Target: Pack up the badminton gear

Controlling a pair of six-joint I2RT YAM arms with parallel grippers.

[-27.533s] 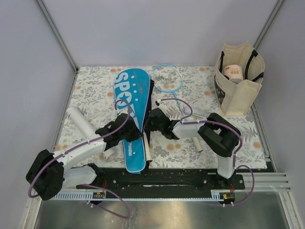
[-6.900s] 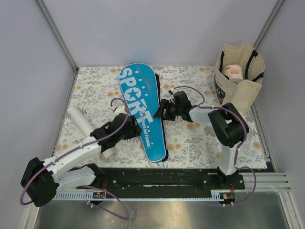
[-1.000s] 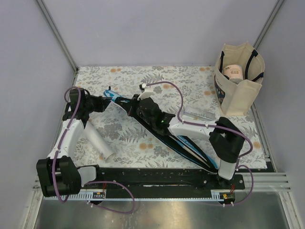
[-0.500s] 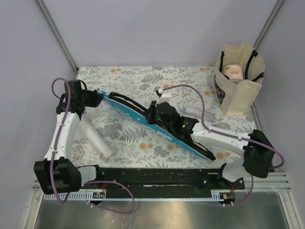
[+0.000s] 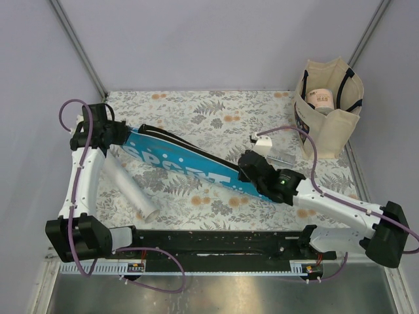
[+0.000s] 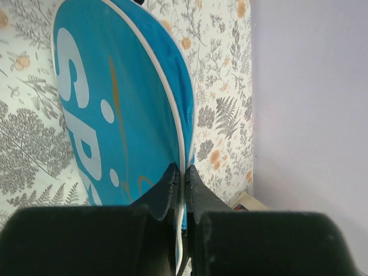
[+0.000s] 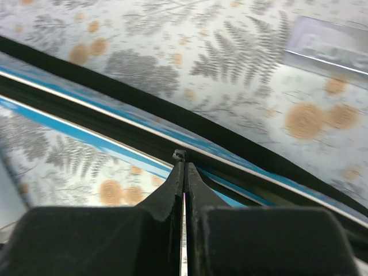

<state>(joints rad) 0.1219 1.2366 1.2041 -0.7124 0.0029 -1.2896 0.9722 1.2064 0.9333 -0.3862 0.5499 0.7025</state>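
**Fig. 1. Racket cover held at its head and zipped edge at the patterned desk**

The blue cover (image 5: 190, 167) runs diagonally across the desk (image 5: 216, 114), with its wide head at the far left and its narrow end at the near right. Its visible face carries large white "SPORT" lettering. A white piped rim runs round the outline, and a black strap (image 5: 183, 142) lies along the far edge. Whether the cover clears the desk cannot be told.

In the left wrist view, the left tool (image 6: 183, 172) is clenched on the white rim of the head. The blue face (image 6: 115, 115) fills the space beyond it.

In the right wrist view, the right tool (image 7: 184, 165) is pressed fully together at the dark, zipped edge of the cover (image 7: 86, 109). A small dark tab (image 7: 180, 154) sits at its tips.

The left arm rises from its base along the left edge of the desk. Its wrist bends rightward to bring the left tool (image 5: 124, 135) to the head of the cover. The right arm reaches low and leftward from the near right corner, and the right tool (image 5: 247, 169) meets the far edge of the cover, short of the narrow end.

A white tube (image 5: 131, 185) lies on the desk just near of the cover's head, beside the left arm. A clear flat object (image 5: 283, 157) lies beyond the right wrist. A beige tote (image 5: 334, 127) stands upright at the far right corner.
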